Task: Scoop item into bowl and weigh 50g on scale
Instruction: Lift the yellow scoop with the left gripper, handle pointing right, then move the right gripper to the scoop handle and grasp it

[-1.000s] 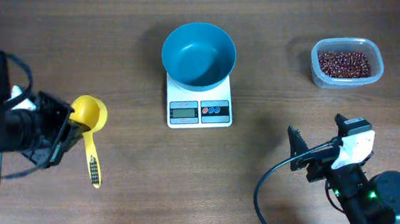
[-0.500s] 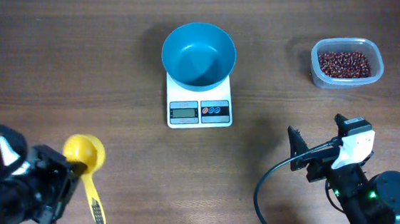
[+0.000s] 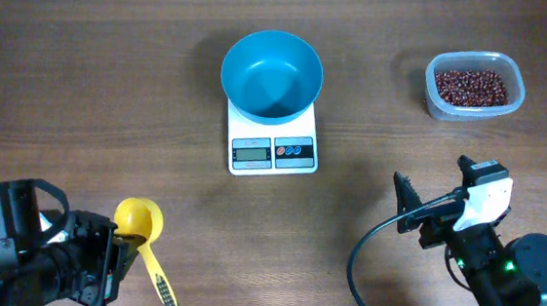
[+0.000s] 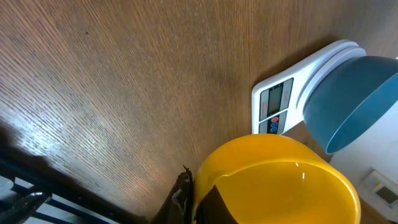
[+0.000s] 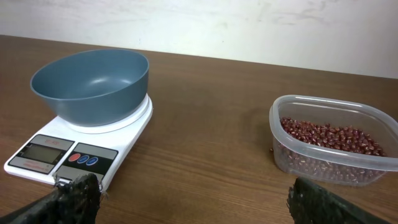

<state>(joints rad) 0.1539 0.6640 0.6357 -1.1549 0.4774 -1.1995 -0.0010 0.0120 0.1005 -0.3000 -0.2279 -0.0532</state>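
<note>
The teal-blue bowl (image 3: 271, 72) stands empty on the white scale (image 3: 272, 151) at the table's middle back. The reddish-brown beans (image 3: 469, 87) lie in a clear plastic tub (image 3: 500, 110) at the back right. My left gripper (image 3: 115, 250) is near the front left edge, shut on a yellow scoop (image 3: 138, 219) that looks empty. In the left wrist view the scoop (image 4: 280, 180) fills the bottom, with the scale (image 4: 280, 102) and bowl (image 4: 354, 106) beyond. My right gripper (image 3: 435, 190) is open and empty at the front right; its view shows the bowl (image 5: 93, 84), scale (image 5: 62, 155) and beans (image 5: 329, 138).
The scoop's handle (image 3: 158, 281) points toward the front edge. Bare wooden table (image 3: 114, 72) lies between the scale and both arms. A cable (image 3: 363, 253) loops beside the right arm.
My left arm has moved toward the front edge and a little right, carrying the yellow scoop. The right arm, bowl, scale and tub have not moved.
</note>
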